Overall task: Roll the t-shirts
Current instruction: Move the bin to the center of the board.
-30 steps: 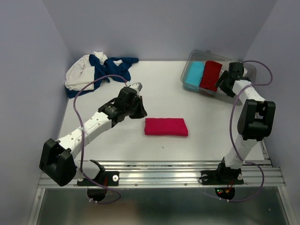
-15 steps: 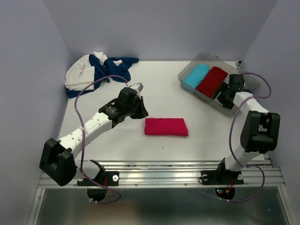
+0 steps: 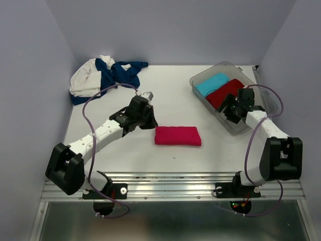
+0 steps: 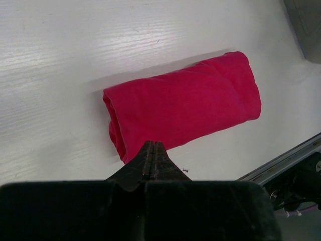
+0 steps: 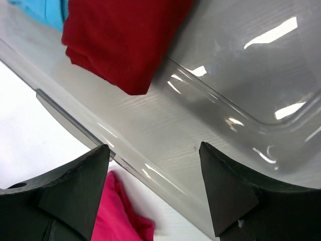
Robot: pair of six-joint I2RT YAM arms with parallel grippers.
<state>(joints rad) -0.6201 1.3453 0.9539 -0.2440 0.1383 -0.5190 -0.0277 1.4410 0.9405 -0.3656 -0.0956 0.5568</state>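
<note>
Lying: pink-red t-shirt (image 4: pixel 185 105), soft cylindrical roll | bin (image 5: pixel 150 130), clear glossy plastic

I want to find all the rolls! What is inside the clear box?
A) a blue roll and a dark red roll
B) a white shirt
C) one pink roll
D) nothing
A: the box holds a blue roll and a dark red roll side by side, while the pink roll lies outside it on the table.
</note>
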